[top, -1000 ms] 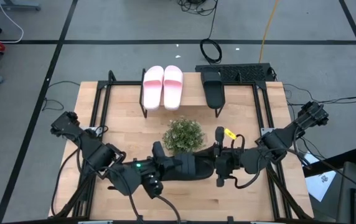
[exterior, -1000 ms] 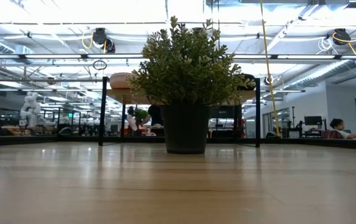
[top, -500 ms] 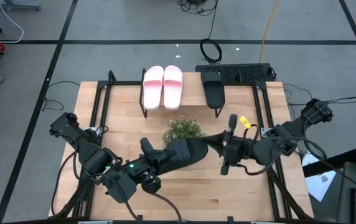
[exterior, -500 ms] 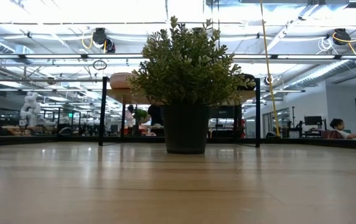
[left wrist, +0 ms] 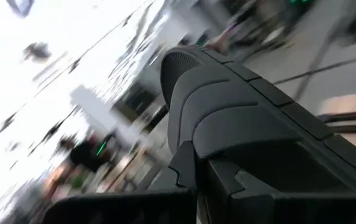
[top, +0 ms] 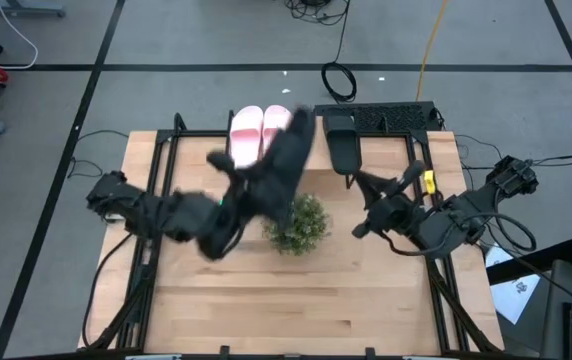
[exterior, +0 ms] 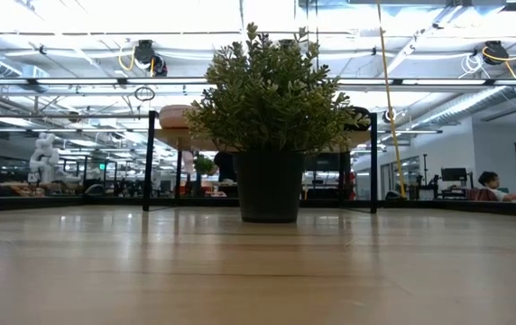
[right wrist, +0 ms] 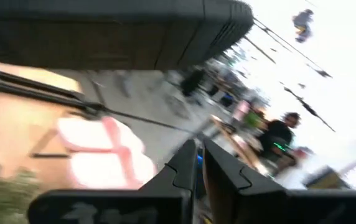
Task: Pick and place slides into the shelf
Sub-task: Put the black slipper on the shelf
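My left gripper [top: 246, 192] is shut on a black slide [top: 288, 150] and carries it in the air over the plant's far side, its free end above the pink pair. That pink pair [top: 261, 132] and a second black slide [top: 342, 142] lie on the shelf [exterior: 149, 162] at the table's far edge. My right gripper [top: 364, 205] hangs shut and empty to the right of the plant, apart from the carried slide. The low view shows neither gripper. My left gripper pinches the black slide's near end [left wrist: 193, 155] between its two fingers [left wrist: 184, 177]. The fingers come roughly level from the table's near left and lie along the slide. The slide juts out past them toward the far edge, lifted clear of table and shelf.
A bushy green plant in a black pot [top: 296, 222] stands mid-table, just below the carried slide. A keyboard [top: 391, 117] lies behind the shelf on the right. Black frame rails [top: 156, 180] run along both table sides. The near half of the tabletop [top: 286, 300] is bare wood.
My left gripper has swung from the table's near middle up and toward the far edge, rolling as it went, carrying the black slide over the plant; the slide now points at the shelf. My right gripper, earlier at the slide's other end, has come away toward the far right.
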Tool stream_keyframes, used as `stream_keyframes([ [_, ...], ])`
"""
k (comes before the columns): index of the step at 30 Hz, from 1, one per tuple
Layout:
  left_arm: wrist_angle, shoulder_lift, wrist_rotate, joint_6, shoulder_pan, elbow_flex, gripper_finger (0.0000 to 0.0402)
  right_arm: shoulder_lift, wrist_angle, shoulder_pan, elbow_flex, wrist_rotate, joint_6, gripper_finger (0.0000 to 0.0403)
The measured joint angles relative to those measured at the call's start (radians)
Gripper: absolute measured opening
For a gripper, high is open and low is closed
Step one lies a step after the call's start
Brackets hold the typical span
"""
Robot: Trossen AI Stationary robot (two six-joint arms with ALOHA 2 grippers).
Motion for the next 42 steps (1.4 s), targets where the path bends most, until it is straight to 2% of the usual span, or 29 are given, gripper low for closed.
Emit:
stream_keyframes([
  [3,0.086,0.006,-0.038,0.034,0.081,0.0,0.0,0.0,0.0,0.0,0.0,0.078,-0.038,0.0018],
  [7,0.151,0.006,-0.037,0.015,0.151,-0.001,0.0,0.0,0.0,-0.002,0.0,0.096,-0.075,0.0018],
  [16,0.146,0.006,-0.018,-0.068,0.216,-0.001,0.0,0.0,-0.004,-0.064,-0.001,-0.113,-0.084,0.0018],
  [22,0.036,0.006,0.001,-0.152,0.254,-0.001,0.0,-0.001,0.0,-0.117,-0.001,-0.108,-0.176,0.0018],
  [27,-0.074,0.006,0.091,-0.284,0.303,-0.001,0.0,-0.006,0.001,-0.147,-0.001,-0.106,-0.357,0.0018],
  [30,-0.111,0.008,0.166,-0.354,0.341,-0.001,0.0,-0.005,0.014,-0.162,-0.001,-0.048,-0.389,0.0018],
  [33,-0.128,0.025,0.187,-0.382,0.39,-0.002,0.0,-0.008,0.039,-0.179,-0.001,0.047,-0.381,0.0018],
  [42,-0.169,0.12,0.221,-0.357,0.489,-0.002,0.0,-0.069,0.057,-0.185,-0.001,0.078,-0.259,0.0018],
])
